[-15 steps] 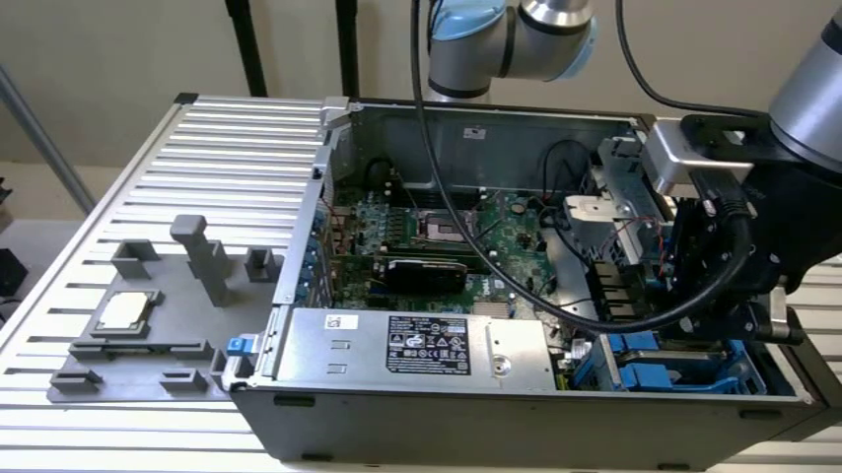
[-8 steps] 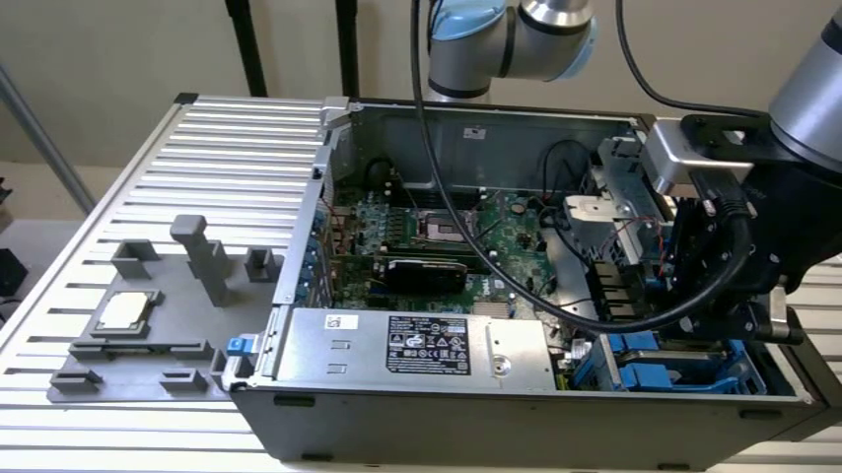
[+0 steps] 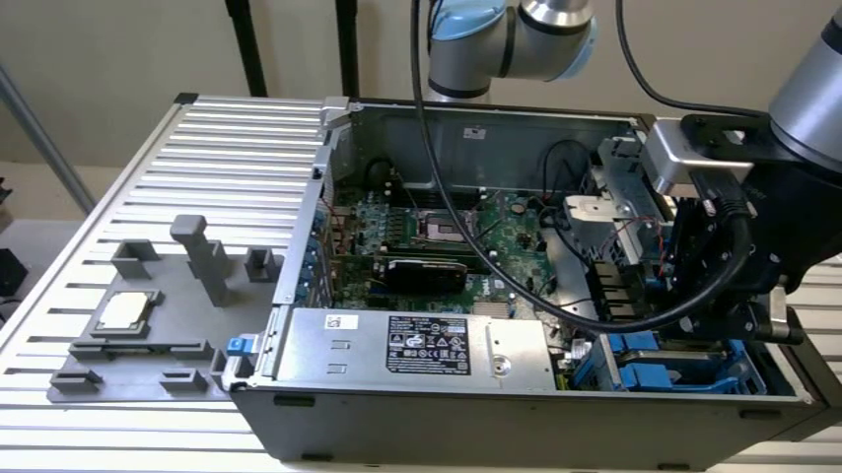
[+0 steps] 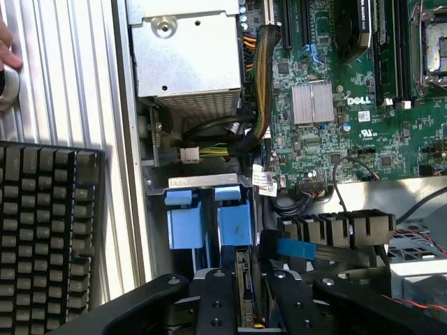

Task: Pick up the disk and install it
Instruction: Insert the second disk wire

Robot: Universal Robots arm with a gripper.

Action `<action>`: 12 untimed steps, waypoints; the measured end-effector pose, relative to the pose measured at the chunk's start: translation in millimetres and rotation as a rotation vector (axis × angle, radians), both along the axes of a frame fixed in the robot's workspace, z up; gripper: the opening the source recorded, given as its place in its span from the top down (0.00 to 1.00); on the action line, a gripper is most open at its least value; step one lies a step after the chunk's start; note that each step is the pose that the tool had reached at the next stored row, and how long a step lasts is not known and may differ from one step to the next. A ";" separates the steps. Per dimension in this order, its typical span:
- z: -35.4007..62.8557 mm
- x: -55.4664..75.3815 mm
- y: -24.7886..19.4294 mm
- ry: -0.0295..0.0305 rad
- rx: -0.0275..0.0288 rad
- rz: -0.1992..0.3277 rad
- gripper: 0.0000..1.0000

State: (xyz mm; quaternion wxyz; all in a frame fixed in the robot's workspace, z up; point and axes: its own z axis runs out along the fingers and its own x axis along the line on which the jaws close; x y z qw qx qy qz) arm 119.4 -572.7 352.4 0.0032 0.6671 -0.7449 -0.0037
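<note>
Your hand (image 4: 243, 293) is cut off at the wrist view's edge, its fingers part open around the disk (image 4: 244, 283), seen edge-on and mostly hidden, standing in the case's (image 3: 526, 409) blue drive bay (image 4: 209, 223) beside the power supply (image 3: 408, 345).

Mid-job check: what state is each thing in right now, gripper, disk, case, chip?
gripper: part open around the disk.
disk: standing on edge, at the blue drive bay.
computer case: side panel off, insides exposed.
processor chip: lying flat on its grey holder, outside the case.
</note>
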 end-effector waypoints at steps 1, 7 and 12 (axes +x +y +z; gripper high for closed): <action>0.0 0.0 0.0 0.0000 -0.0001 0.000 0.75; 37.9 3.1 0.0 0.0024 0.0001 0.000 0.75; 46.8 3.3 10.8 0.0029 -0.0011 0.000 0.75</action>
